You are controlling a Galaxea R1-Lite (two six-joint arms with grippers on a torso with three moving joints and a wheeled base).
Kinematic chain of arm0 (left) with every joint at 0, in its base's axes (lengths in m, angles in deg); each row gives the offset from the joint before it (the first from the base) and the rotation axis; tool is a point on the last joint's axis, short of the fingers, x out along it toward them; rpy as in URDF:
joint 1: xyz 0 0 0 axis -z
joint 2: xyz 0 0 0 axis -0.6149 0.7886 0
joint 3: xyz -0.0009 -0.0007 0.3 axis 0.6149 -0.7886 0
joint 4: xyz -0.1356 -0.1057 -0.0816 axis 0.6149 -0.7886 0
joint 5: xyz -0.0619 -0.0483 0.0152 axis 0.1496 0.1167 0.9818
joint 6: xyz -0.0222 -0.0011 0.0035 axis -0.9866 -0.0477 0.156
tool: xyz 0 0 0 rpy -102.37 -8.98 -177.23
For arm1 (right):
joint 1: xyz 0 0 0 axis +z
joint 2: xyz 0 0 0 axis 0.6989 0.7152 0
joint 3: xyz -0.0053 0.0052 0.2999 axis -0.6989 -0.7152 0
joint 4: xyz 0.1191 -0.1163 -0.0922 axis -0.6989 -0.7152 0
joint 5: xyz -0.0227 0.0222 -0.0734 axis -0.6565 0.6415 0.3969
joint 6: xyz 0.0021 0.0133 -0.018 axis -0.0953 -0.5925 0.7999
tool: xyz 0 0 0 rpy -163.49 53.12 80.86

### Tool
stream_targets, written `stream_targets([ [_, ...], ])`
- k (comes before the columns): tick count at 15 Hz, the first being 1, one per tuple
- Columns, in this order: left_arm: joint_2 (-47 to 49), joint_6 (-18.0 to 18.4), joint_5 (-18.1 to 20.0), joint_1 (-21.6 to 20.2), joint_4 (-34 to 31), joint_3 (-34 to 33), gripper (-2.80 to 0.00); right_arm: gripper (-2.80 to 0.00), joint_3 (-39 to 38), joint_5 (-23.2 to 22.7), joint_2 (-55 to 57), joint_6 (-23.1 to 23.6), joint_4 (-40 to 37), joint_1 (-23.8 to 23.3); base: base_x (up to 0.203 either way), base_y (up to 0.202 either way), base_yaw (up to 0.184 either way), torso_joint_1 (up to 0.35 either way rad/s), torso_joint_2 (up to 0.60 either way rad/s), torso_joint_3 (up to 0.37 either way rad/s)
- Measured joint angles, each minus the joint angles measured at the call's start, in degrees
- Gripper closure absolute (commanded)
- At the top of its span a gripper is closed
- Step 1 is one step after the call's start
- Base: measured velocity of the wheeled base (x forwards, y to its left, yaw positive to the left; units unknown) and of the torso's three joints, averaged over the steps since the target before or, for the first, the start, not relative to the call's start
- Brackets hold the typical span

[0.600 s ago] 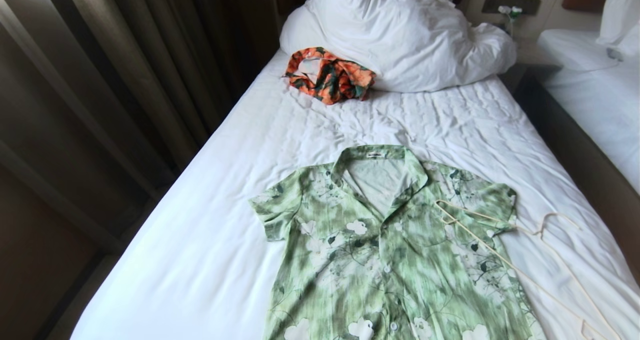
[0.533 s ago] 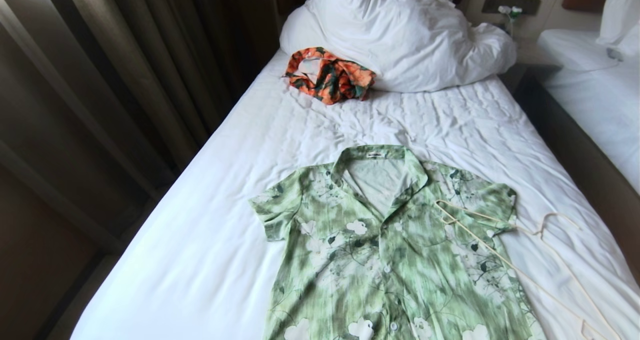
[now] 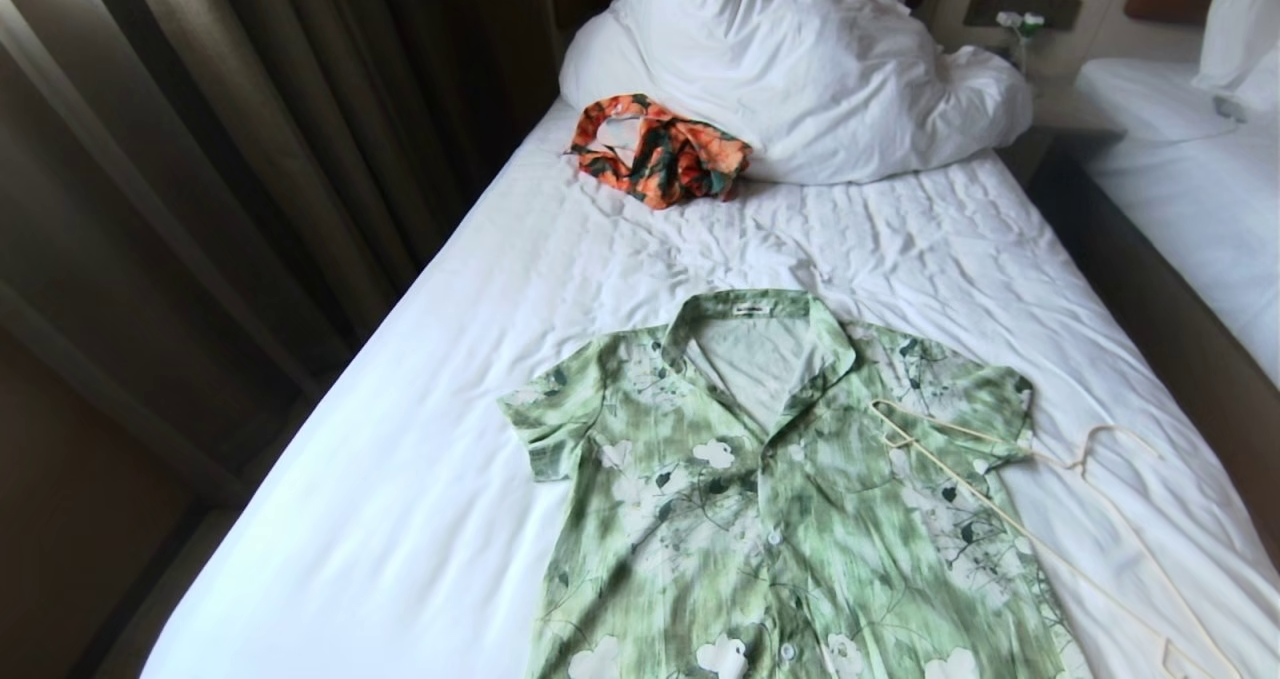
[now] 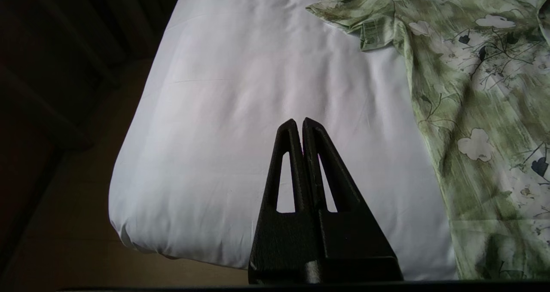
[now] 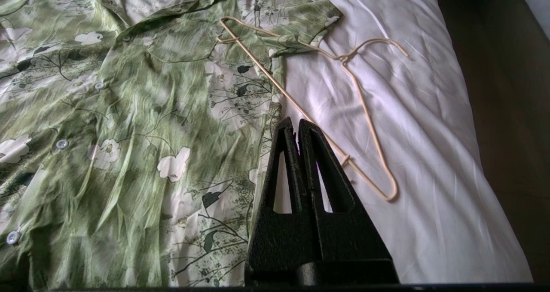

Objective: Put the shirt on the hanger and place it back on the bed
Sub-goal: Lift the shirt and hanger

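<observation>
The green flowered shirt [image 3: 770, 519] lies flat, buttoned and collar up, on the near half of the bed [image 3: 420, 459]. The cream wire hanger [image 3: 1010, 524] rests partly on the shirt's right sleeve and partly on the sheet, hook pointing to the bed's right edge. Neither arm shows in the head view. My left gripper [image 4: 299, 122] is shut and empty above bare sheet, left of the shirt [image 4: 477, 90]. My right gripper [image 5: 295, 122] is shut and empty above the shirt's right hem [image 5: 142, 124], close to the hanger's long bar [image 5: 300, 107].
An orange-and-dark-green garment [image 3: 660, 149] lies crumpled by the white pillow [image 3: 790, 69] at the head. Dark curtains [image 3: 200, 159] hang along the left. A gap and a second white bed [image 3: 1200, 189] are on the right. The floor [image 4: 64, 163] shows beyond the bed's near left corner.
</observation>
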Motion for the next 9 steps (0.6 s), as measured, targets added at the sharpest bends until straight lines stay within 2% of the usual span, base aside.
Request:
stream_targets([
  [3, 0.00, 0.00, 0.02, 0.00, -0.02, 0.00, 0.00, 0.00, 0.59, -0.08, 0.01, -0.04, -0.61, -0.01, 0.000, 0.000, 0.000, 0.000, 0.00, 0.000],
  [9, 0.00, -0.02, 0.02, 0.00, -0.02, 0.00, 0.00, 0.00, 12.90, -0.60, 3.65, -0.14, -7.97, 0.02, 0.000, 0.000, 0.000, 0.000, 0.00, 0.000],
])
